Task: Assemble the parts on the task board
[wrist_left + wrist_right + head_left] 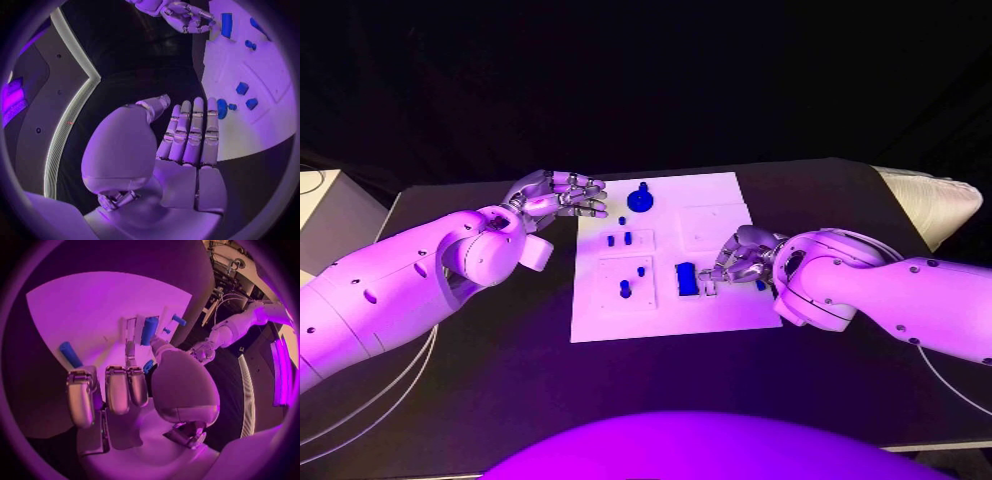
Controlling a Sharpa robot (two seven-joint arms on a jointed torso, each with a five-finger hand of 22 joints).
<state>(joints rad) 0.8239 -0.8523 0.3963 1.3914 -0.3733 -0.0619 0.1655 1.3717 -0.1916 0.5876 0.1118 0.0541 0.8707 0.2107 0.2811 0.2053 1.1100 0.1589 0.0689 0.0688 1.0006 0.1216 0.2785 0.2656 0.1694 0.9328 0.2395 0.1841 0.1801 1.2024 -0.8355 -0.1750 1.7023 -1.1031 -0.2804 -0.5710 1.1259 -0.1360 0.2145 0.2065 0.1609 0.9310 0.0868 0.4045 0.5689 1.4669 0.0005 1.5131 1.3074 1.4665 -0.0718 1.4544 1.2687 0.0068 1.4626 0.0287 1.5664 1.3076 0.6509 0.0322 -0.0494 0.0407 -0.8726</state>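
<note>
1. Black bench (473, 350) under a dark backdrop, white task board (668, 310) lying at its middle.
2. Left hand (557, 195) just off the board's far left corner, fingers (190, 132) straight and close together, holding nothing, tips near a round blue part (640, 199).
3. Small blue pegs (619, 239) standing left of the board's centre, two more blue parts (632, 283) nearer its front edge.
4. Larger blue block (687, 278) lying flat near the board's centre, just left of the right hand.
5. Right hand (737, 258) over the board's right half, fingers (119, 390) curled down beside the block; cannot tell whether anything sits in its grasp.
</note>
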